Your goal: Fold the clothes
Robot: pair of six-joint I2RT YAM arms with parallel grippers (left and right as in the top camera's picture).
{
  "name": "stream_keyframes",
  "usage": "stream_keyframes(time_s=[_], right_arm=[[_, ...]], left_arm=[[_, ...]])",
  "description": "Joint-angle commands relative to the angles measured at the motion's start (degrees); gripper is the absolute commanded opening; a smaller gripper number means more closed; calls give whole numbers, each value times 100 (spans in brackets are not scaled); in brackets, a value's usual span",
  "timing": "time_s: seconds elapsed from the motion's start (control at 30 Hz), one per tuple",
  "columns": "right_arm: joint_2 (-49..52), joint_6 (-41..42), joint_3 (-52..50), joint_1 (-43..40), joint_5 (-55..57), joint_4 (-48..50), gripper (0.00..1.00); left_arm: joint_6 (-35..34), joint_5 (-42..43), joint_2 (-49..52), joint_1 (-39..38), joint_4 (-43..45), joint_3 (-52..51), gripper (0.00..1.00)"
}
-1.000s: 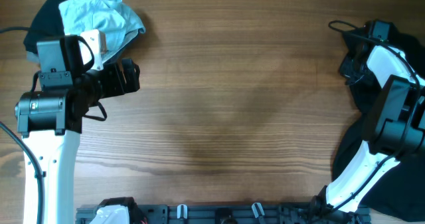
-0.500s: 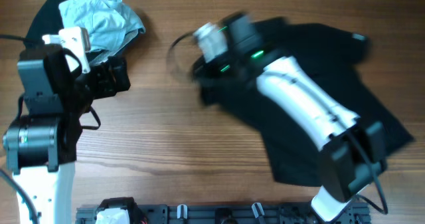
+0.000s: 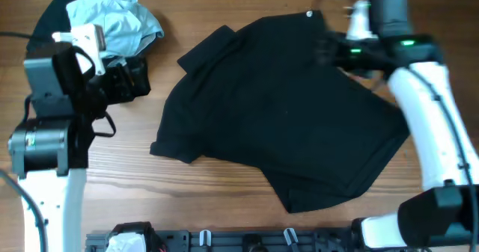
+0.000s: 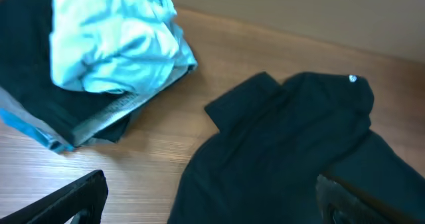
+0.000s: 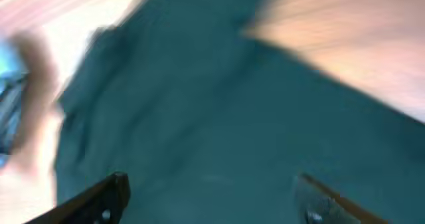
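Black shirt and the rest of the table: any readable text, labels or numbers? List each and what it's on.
Nothing can be read in any view.
The white neck tag on the black shirt: too small to read.
The pale blue garment: no print shows.
The right wrist view: motion-blurred, nothing legible.

This looks like a robotics lab workstation. A wood-grain table (image 3: pixel 224 13) carries a white-and-black left arm (image 3: pixel 49 200) and right arm (image 3: pixel 441 132), with a black mounting rail (image 3: pixel 247 241) along its near edge. A bare beige wall (image 4: pixel 299 11) stands behind.
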Motion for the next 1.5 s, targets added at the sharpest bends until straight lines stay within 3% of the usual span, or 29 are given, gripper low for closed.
stream_keyframes(time_s=[0.0,0.1,0.3,0.33,0.4,0.43,0.47,0.5,0.53,0.7,0.73,0.77,0.8,0.87,1.0,1.03,1.07,1.17,1.33,1.47], right_arm=[[507,-402,-345,-1878,-17,-424,82],[1379,-691,-612,-3010,-101,-509,82],[2306,-199,-649,-3526,992,-190,82],[2376,-192,-697,-3519,970,-170,76],[2417,-186,-811,-3519,970,-11,47],[2417,-142,-872,-3521,944,105,38],[2417,-103,-905,-3519,927,210,36],[2417,-26,-914,-3521,907,374,16],[2417,0,-916,-3521,903,581,4],[2302,-1279,-138,-3528,435,2181,4],[2267,-1513,380,-3534,437,2214,4],[2264,-1497,905,-3550,415,2214,28],[2253,-1504,1250,-3547,409,2208,81],[2208,-1482,1650,-3554,315,2011,81],[1864,-1082,1808,-3552,-892,831,87],[1823,-1182,1808,-3539,-1432,422,85],[1803,-1545,1808,-3501,-2052,50,79],[1547,-2455,1808,-3191,-2940,-796,80],[743,-2100,1803,-2551,-2527,-1644,82],[717,-1526,1440,-2090,-855,-2430,84]], left_arm=[[-35,219,177,42,55,101,100],[-37,238,243,42,63,101,100],[-39,304,240,42,57,101,100],[-39,304,240,42,61,101,100],[-39,304,240,42,59,101,100],[-39,304,240,42,59,101,100],[-39,304,240,42,61,101,100],[-39,304,240,42,61,101,100],[-39,304,240,42,63,101,100],[-39,302,240,42,116,101,100],[-39,304,240,42,122,101,100],[-42,304,240,42,122,101,100],[-42,304,240,42,129,101,100],[-42,304,240,42,125,101,100],[-42,304,254,42,146,101,100],[-39,363,280,42,146,101,95],[-37,634,358,42,140,101,83],[-7,925,931,-201,-35,98,62],[599,925,2509,-1178,-24,101,79],[916,844,3803,-1727,380,101,80]])
